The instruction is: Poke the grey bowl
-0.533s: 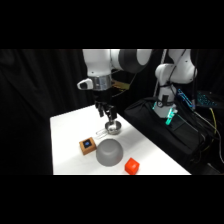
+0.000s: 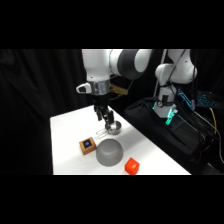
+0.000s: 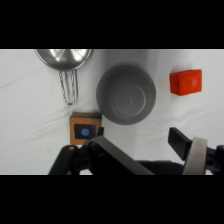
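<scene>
The grey bowl (image 2: 109,152) lies upside down as a matte dome near the table's front, between a wooden block and an orange block. In the wrist view the grey bowl (image 3: 125,94) fills the middle of the picture. My gripper (image 2: 106,118) hangs above the table behind the bowl, over the silver cup, clear of the bowl. In the wrist view the gripper (image 3: 139,137) stands open, with bare table between its fingers and nothing held.
A shiny silver cup (image 2: 115,128) with a wire handle stands just behind the bowl. A wooden block with a blue dot (image 2: 88,145) sits to the bowl's left, and an orange block (image 2: 132,165) to its front right. A black-covered stand (image 2: 165,130) borders the table's right edge.
</scene>
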